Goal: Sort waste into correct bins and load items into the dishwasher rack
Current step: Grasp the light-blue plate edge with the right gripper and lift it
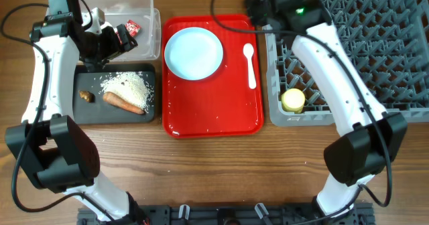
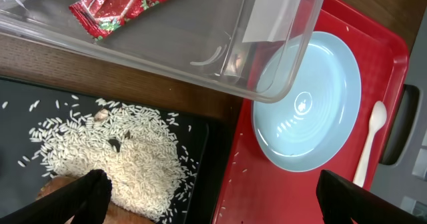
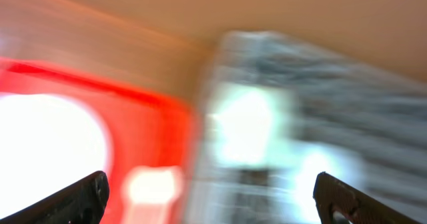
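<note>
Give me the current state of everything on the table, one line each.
left hand, open, empty
right hand, open, empty
plate, upright on red tray
spoon, lying on red tray
yellow cup, in rack
wrapper, in clear tub
rice, piled in black tray
carrot stick, lying in black tray

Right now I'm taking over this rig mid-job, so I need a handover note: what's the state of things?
Left gripper: open, empty, above the clear tub and black tray.
Right gripper: open, empty; its camera view is blurred.
Done: red wrapper in the clear tub; rice, carrot stick and brown morsel in the black tray; yellow cup in the rack.
Left: blue plate and white spoon lie on the red tray. No bowls in view.
</note>
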You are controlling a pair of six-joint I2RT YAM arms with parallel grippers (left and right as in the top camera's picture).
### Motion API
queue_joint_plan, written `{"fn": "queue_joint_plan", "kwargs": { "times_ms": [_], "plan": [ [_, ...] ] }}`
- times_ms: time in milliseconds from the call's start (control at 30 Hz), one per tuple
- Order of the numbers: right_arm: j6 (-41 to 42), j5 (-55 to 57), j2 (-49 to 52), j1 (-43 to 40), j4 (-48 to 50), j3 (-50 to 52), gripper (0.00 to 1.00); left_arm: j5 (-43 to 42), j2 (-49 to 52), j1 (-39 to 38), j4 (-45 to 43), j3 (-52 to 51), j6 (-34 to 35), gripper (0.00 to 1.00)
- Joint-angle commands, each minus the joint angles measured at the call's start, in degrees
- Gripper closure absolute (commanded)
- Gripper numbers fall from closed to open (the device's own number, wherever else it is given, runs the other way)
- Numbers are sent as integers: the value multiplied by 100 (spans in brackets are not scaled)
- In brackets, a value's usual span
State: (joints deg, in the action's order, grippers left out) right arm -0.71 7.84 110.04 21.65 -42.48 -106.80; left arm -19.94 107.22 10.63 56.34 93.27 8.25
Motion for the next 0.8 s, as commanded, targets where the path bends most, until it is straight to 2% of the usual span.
{"fn": "queue_joint_plan", "kwargs": {
  "times_ms": [0, 67, 133, 300, 467, 500, 600, 667, 767],
  "plan": [
    [2535, -2750, 382, 219, 514, 979, 9, 11, -155, 0, -13, 87, -7, 0],
    [3934, -2155, 761, 442, 525, 1626, 31, 11, -157, 0, -13, 85, -7, 0],
    [4019, -2109, 942, 494, 654, 1801, 34, 11, -155, 0, -13, 85, -7, 0],
    [4992, -1939, 1482, 546, 984, 1821, 44, 11, -155, 0, -13, 87, -7, 0],
    [5327, -1805, 1755, 647, 1381, 1821, 46, 11, -155, 0, -13, 85, -7, 0],
    [5370, -1731, 1801, 680, 1506, 1821, 60, 11, -155, 0, -13, 87, -7, 0],
    [5431, -1506, 1805, 774, 1467, 1821, 88, 11, -157, 0, -13, 87, -7, 0],
    [5473, -1513, 1805, 776, 1362, 1816, 95, 11, -155, 0, -13, 85, -7, 0],
    [5403, -1580, 1799, 769, 1091, 1663, 96, 11, -155, -2, -13, 87, -7, 0]
  ]
}}
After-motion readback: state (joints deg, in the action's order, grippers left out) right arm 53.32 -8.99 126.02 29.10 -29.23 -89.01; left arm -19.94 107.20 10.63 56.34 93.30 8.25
